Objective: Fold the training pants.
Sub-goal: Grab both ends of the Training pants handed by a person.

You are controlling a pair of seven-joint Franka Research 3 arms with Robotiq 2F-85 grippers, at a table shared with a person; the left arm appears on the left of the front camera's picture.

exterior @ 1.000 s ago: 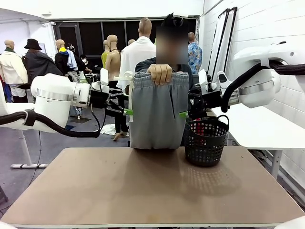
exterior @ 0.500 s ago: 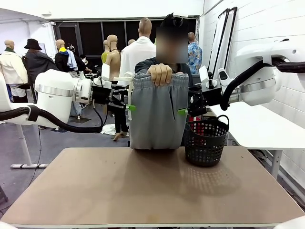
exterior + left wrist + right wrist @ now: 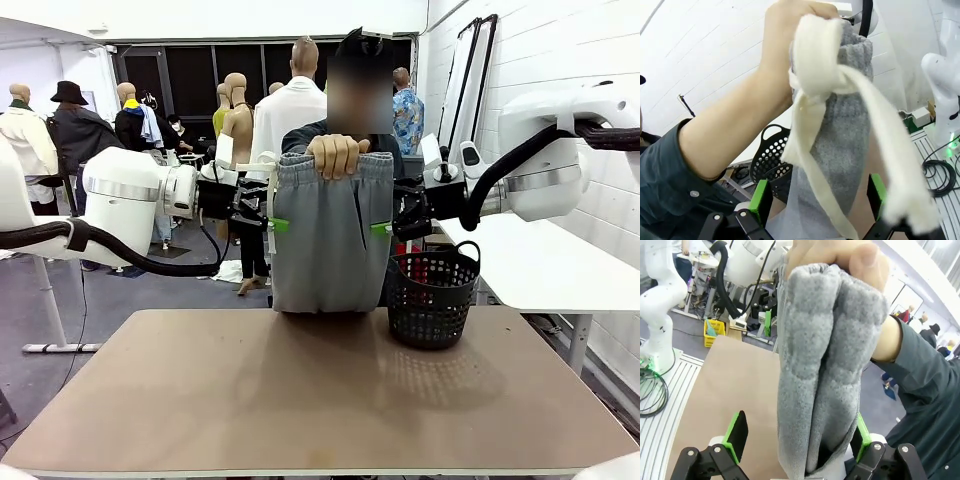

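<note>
Left arm: enters from the left edge of the front view and reaches level toward the middle of the frame.
Left gripper [image 3: 274, 224]: at the left edge of the training pants [image 3: 322, 245], left of centre. Jaws are spread wide and grip nothing.
Left gripper, wrist view: the two green pads [image 3: 760, 200] stand at lower left and lower right of the frame. The grey cloth hangs between them. Contact between pads and cloth cannot be determined.
Drawstring [image 3: 837, 95]: white, knotted at the waistband, with its ends trailing down toward the lower right of the left wrist frame.
Training pants, position: upper centre of the front view, hanging straight down as a narrow doubled panel. The lower end reaches the far edge of the table [image 3: 300, 400].
Person's hand [image 3: 337, 155]: closed around the bunched waistband at the top of the pants, carrying the garment.
Right gripper [image 3: 384, 229]: at the right edge of the pants, right of centre. Jaws are spread wide and grip nothing.
Right gripper, wrist view: the doubled cloth runs down between the green pads. The lower-left pad is clear of it and the lower-right pad lies close against it.
Basket [image 3: 432, 297]: black mesh, on the table just right of the pants, below the right gripper.
Right arm: enters from the right edge of the front view.
</note>
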